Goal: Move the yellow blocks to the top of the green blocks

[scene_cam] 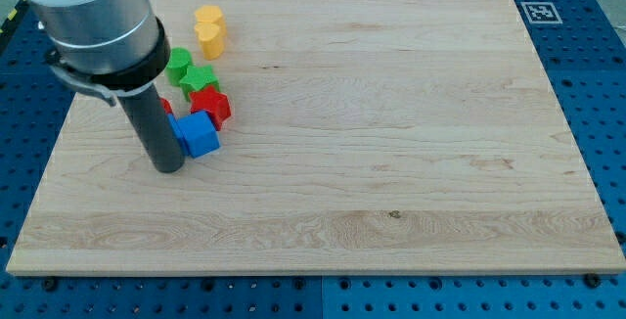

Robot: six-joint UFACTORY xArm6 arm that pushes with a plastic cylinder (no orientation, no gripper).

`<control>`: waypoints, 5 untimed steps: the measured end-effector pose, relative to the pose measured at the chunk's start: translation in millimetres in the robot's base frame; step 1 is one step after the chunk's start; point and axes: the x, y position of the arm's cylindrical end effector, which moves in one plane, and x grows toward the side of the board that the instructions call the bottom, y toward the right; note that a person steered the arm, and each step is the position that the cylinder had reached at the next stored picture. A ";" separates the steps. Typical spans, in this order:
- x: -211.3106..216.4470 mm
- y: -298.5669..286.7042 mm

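Two yellow blocks sit at the view's upper left: a rounded one (207,16) and a heart-like one (210,38) just below it, touching. Below them are two green blocks: a round one (178,64) and a star-shaped one (199,79). The yellow pair lies just above and right of the green pair, a small gap apart. My tip (168,166) rests on the board at the left, its rod touching a blue block just left of a blue cube (199,134), below the green blocks.
A red star block (211,105) sits between the green star and the blue cube. A sliver of another red block (167,108) shows behind the rod. The wooden board (391,143) lies on a blue pegboard, with a marker tag (539,12) at upper right.
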 end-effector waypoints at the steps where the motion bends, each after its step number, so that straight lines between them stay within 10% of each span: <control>1: -6.7 0.4; 3: 37.3 63.0; 5: -61.6 143.6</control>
